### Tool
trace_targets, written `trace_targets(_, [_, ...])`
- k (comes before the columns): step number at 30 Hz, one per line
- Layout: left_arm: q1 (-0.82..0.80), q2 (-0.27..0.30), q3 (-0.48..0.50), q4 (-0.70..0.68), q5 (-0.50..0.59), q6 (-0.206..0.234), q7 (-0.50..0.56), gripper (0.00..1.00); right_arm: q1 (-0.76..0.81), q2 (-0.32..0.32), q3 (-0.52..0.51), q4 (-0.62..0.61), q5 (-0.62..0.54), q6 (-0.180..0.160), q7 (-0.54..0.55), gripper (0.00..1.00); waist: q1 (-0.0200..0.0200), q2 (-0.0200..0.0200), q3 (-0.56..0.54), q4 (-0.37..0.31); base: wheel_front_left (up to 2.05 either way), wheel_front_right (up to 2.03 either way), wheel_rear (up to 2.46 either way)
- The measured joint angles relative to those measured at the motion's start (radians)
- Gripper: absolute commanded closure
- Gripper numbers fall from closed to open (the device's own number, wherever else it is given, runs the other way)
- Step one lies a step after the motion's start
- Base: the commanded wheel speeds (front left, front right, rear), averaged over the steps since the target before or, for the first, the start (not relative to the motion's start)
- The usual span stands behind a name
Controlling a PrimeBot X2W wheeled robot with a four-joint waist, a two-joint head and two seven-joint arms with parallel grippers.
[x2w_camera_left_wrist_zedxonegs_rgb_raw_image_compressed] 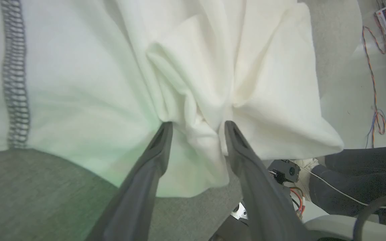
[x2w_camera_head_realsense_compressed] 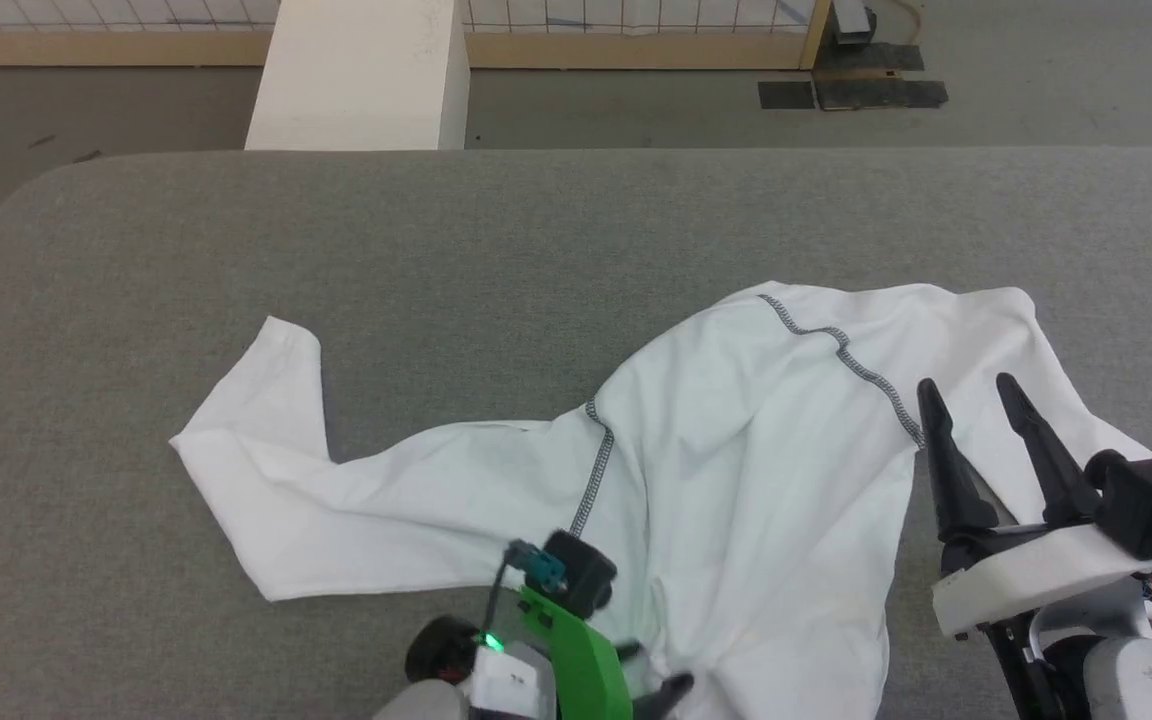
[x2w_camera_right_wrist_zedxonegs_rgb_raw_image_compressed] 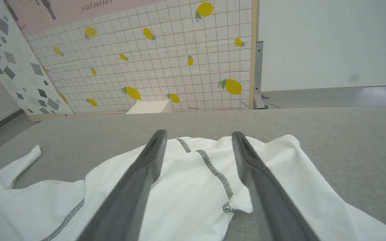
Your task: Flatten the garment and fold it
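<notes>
Shirt (x2w_camera_head_realsense_compressed: 736, 450) is laid crumpled on the grey surface (x2w_camera_head_realsense_compressed: 436, 250), right of centre, with one sleeve stretched out to the left. Left gripper (x2w_camera_left_wrist_zedxonegs_rgb_raw_image_compressed: 198, 124) is set at the shirt's near edge. Its fingers are held apart with a bunched fold between the tips; whether the fold is pressed cannot be told. Right gripper (x2w_camera_head_realsense_compressed: 966, 382) is poised over the zigzag shoulder seam, fingers spread wide. White box (x2w_camera_head_realsense_compressed: 361, 75) is noted beyond the far edge.

a white box (x2w_camera_head_realsense_compressed: 361, 75) stands beyond the grey table (x2w_camera_head_realsense_compressed: 336, 230), before lemon tiles (x2w_camera_right_wrist_zedxonegs_rgb_raw_image_compressed: 166, 67).
</notes>
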Motion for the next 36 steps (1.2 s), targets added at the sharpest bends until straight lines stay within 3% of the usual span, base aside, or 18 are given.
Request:
trace_targets(8, [-0.094, 0.043, 0.137, -0.074, 0.137, 0.097, -0.193, 0.0, 0.0, 0.004, -0.003, -0.021, 0.0, 0.0, 0.001, 0.0, 0.0, 0.0, 0.014, 0.005, 0.0, 0.0, 0.0])
trace_targets(14, [-0.23, 0.053, 0.15, 0.088, 0.191, 0.082, -0.229, 0.0, -0.003, 0.005, 0.009, -0.03, 0.0, 0.0, 0.001, 0.0, 0.0, 0.0, 0.05, -0.007, 0.0, 0.0, 0.0])
trace_targets(25, [-0.413, 0.056, 0.084, 0.352, 0.224, 0.007, -0.098, 0.0, -0.035, 0.005, 0.027, -0.02, 0.009, 0.0, -0.015, 0.0, 0.0, 0.0, 0.123, -0.074, 0.0, 0.0, 0.0])
trace_targets(32, [-0.456, 0.069, 0.053, 0.326, 0.086, -0.016, 0.107, 0.0, -0.039, 0.006, 0.02, -0.007, 0.012, 0.0, -0.024, 0.0, 0.0, 0.0, 0.139, -0.1, 0.0, 0.0, 0.0])
trace_targets(36, [-0.458, 0.084, 0.03, 0.293, 0.059, -0.019, 0.167, 0.0, -0.043, 0.006, 0.019, -0.007, 0.012, 0.0, -0.027, 0.0, 0.0, 0.0, 0.137, -0.092, 0.0, 0.0, 0.0])
